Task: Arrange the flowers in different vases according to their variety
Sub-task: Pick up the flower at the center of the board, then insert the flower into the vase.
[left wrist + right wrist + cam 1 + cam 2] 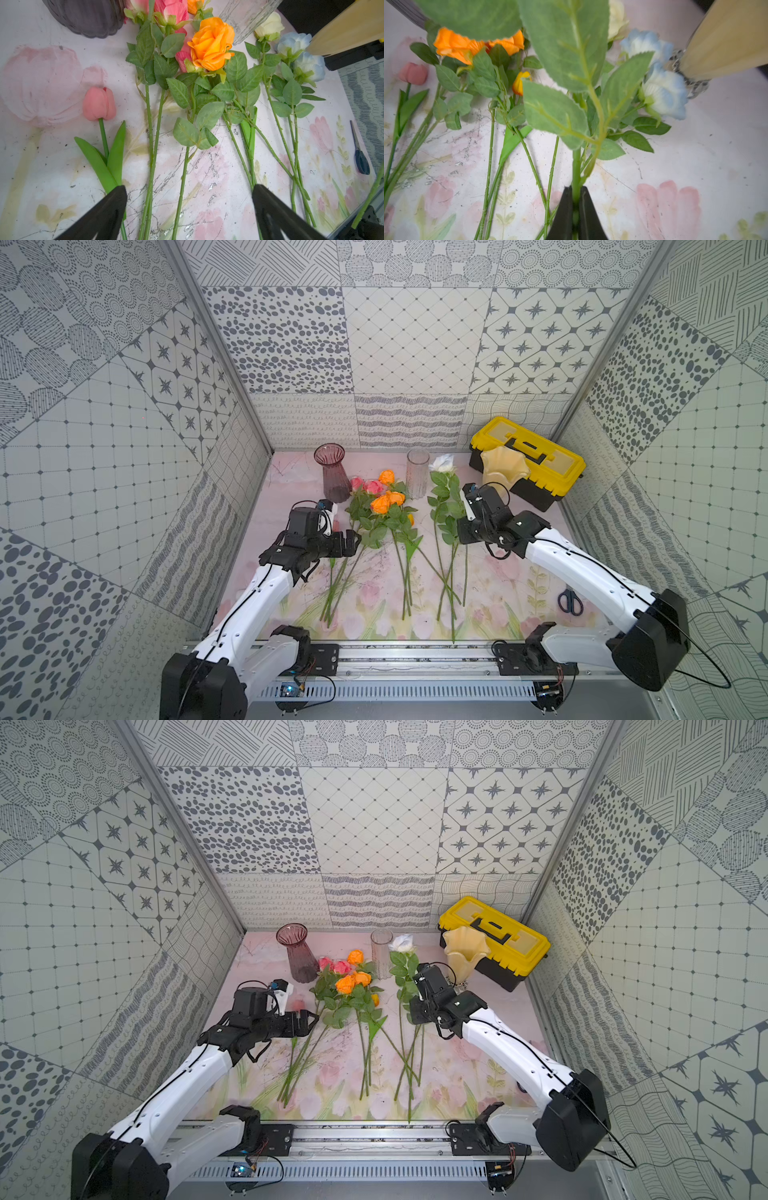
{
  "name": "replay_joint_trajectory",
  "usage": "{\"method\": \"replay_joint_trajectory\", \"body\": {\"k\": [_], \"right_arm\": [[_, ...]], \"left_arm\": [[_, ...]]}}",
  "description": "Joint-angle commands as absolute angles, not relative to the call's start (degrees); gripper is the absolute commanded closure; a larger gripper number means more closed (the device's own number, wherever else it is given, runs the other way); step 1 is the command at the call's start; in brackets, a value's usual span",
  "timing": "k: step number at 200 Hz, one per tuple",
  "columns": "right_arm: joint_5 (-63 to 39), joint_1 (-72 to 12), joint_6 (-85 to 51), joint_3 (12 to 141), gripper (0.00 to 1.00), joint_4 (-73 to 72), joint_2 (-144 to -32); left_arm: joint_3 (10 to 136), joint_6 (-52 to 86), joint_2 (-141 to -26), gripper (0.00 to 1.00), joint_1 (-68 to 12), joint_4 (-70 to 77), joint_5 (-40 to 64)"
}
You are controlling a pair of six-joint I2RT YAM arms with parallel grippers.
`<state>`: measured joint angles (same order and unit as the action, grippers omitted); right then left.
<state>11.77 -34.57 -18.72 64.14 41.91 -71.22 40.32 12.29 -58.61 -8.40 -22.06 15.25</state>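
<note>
Loose flowers (pixel 380 504) lying across the table (pixel 490 593) middle, vases (pixel 417 477) standing behind them, toolbox (pixel 557 472) far right, scissors (pixel 570 602) near right.

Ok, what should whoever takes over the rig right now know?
Left hand open above the stems, holding nothing.
Right hand shut on the white rose by its stem, bloom raised, beside the cream vase.
Purple vase and clear vase stand at the back; no vase holds a flower.
Pink roses, orange roses, blue roses, pink tulip lie on the cloth.
Done: nothing placed. Left: all flowers.
</note>
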Motion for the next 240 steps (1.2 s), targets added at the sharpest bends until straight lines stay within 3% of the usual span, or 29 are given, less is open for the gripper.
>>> {"method": "replay_joint_trajectory", "body": {"k": [1, 37, 117, 185, 206, 240], "right_arm": [[19.76, -34.14, -15.33, 69.98, 1.00, 40.72, -68.06], [20.22, -25.78, -9.63, 80.92, 1.00, 36.75, -69.06], [23.75, -11.87, -1.00, 103.20, 1.00, 23.10, -82.80], [27.33, -8.18, 2.20, 101.60, 1.00, 12.40, -90.55], [29.79, -9.96, 8.57, 97.68, 1.00, 4.78, -90.74], [30.84, -10.62, 9.14, 97.78, 1.00, 5.54, -90.76]], "left_arm": [[40.69, 12.66, -57.85, 0.01, -8.69, -21.51, 18.27], [40.47, 12.57, -57.05, 0.01, -8.82, -21.27, 19.18], [40.25, 12.13, -56.32, 0.01, -9.24, -21.36, 19.69], [40.25, 11.92, -56.50, 0.01, -9.49, -21.53, 19.69], [40.17, 11.95, -56.31, 0.01, -9.57, -21.66, 19.35], [40.17, 12.15, -56.42, 0.01, -9.67, -21.57, 18.88]]}}
